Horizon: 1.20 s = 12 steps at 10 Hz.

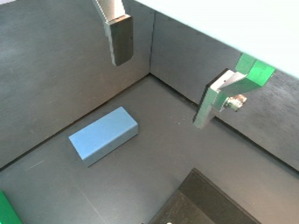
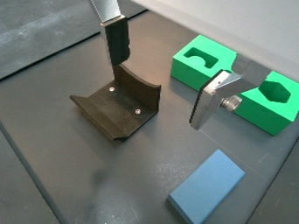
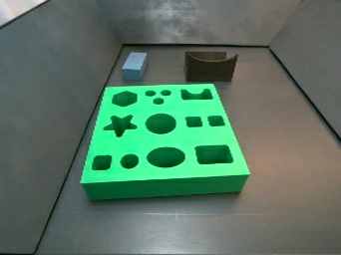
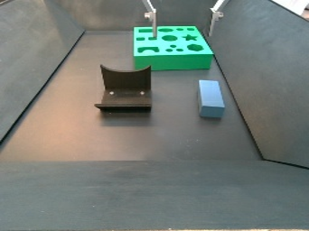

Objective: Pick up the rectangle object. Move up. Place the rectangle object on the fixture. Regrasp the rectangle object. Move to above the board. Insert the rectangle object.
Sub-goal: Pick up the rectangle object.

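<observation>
The light blue-grey rectangle object [image 4: 211, 97] lies flat on the dark floor, to one side of the fixture [image 4: 125, 88]; both also show in a side view, the block [image 3: 135, 66] and the fixture [image 3: 209, 65] beyond the board. The green board [image 3: 167, 139] with its cutouts lies flat, also in a side view [image 4: 173, 47]. My gripper [image 4: 183, 9] is open and empty, high up, with only its fingertips at the top of the picture. In both wrist views the gripper [image 1: 166, 70] [image 2: 162, 70] hangs well above the block [image 1: 103, 136] [image 2: 208, 188] and the fixture [image 2: 117, 105].
Dark grey walls [image 3: 80, 60] enclose the floor on all sides. Green parts of the board [image 2: 205, 61] show past one finger in a wrist view.
</observation>
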Tool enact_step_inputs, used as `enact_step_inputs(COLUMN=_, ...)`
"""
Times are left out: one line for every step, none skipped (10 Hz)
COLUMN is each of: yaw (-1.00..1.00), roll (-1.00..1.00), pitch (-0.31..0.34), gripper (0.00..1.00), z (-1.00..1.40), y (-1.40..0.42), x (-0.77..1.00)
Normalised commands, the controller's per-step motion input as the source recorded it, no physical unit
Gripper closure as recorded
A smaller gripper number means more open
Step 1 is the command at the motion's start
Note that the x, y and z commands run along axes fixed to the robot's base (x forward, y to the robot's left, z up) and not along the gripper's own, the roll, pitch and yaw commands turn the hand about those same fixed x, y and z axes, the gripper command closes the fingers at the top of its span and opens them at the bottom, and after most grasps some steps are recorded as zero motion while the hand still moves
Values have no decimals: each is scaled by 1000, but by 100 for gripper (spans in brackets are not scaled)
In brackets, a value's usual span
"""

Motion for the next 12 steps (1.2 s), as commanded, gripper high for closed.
enact_step_inputs(yaw=0, roll=13, pitch=0, gripper=0, z=-60, y=-86, x=0)
enact_step_inputs(yaw=0, roll=116, pitch=-90, gripper=0, z=-289, y=-246, x=-137)
enact_step_inputs(yaw=0, roll=104, pitch=-137, gripper=0, z=-406, y=-306, x=-134)
enact_step_inputs(yaw=0, roll=73, pitch=-173, gripper=0, z=-471, y=-309, x=-129)
enact_step_inputs(yaw=9, roll=76, pitch=-140, gripper=0, z=-491, y=-254, x=-91)
enact_step_inputs(yaw=6, roll=74, pitch=-150, gripper=0, z=-509, y=-229, x=-140)
enact_step_inputs(yaw=94, roll=101, pitch=-133, gripper=0, z=-569, y=-166, x=-194)
enact_step_inputs(yaw=191, roll=143, pitch=-164, gripper=0, z=-660, y=-191, x=-260)
enact_step_inputs(yaw=349, roll=177, pitch=-120, gripper=0, z=-663, y=-137, x=-280)
enact_step_inputs(yaw=349, roll=189, pitch=-136, gripper=0, z=-629, y=-166, x=-389)
enact_step_inputs(yaw=291, roll=110, pitch=-170, gripper=0, z=-549, y=-143, x=-354)
enact_step_inputs(yaw=254, roll=113, pitch=-177, gripper=0, z=-551, y=-143, x=-374)
